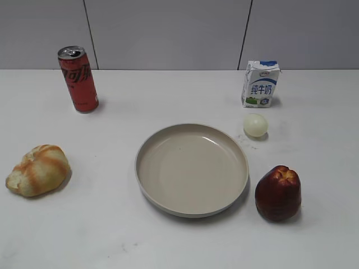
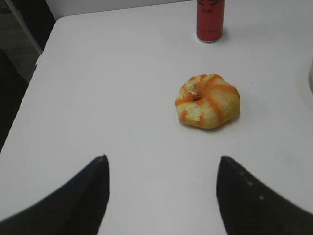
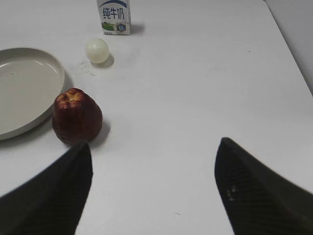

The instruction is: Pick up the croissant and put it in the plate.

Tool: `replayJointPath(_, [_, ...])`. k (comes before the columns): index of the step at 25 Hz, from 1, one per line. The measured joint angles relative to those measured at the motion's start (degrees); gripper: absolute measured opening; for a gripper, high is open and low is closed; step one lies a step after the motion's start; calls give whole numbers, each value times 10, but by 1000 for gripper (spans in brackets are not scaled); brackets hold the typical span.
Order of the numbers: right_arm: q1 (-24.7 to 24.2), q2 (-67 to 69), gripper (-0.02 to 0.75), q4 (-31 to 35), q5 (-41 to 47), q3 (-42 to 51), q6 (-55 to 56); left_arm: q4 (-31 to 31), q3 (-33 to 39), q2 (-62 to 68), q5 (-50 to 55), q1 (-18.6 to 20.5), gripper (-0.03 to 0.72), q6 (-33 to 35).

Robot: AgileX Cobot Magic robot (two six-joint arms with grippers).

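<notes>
The croissant [image 1: 38,170], pale cream with orange-brown stripes, lies on the white table at the left. In the left wrist view the croissant [image 2: 208,101] lies ahead and to the right of my left gripper [image 2: 161,159], which is open and empty, well short of it. The beige plate [image 1: 150,147] sits empty at the table's middle; its rim shows in the right wrist view [image 3: 57,71]. My right gripper [image 3: 154,144] is open and empty above bare table. Neither gripper shows in the exterior view.
A red soda can [image 1: 78,79] stands at the back left, also in the left wrist view [image 2: 211,19]. A milk carton [image 1: 260,84], a small pale ball [image 1: 255,125] and a dark red apple [image 1: 278,193] stand right of the plate. The table's left edge [image 2: 36,63] is near.
</notes>
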Motion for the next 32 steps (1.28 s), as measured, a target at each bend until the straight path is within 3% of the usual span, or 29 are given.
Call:
replayJointPath(15, [0,0,588,0,0,0,0,4,-3,8,-13,0,523,0])
replayJointPath(22, [0,0,588,0,0,0,0,-22,-12,130,-103,0,524,1])
replayJointPath(27, [0,0,588,0,0,0,0,-136,-12,294,-132,0,655,51])
replayJointPath(30, [0,0,588,0,0,0,0,-204,-12,399,-148,0,685,88])
replayJointPath(32, [0,0,588,0,0,0,0,-216,-21,473,-154,1,689,108])
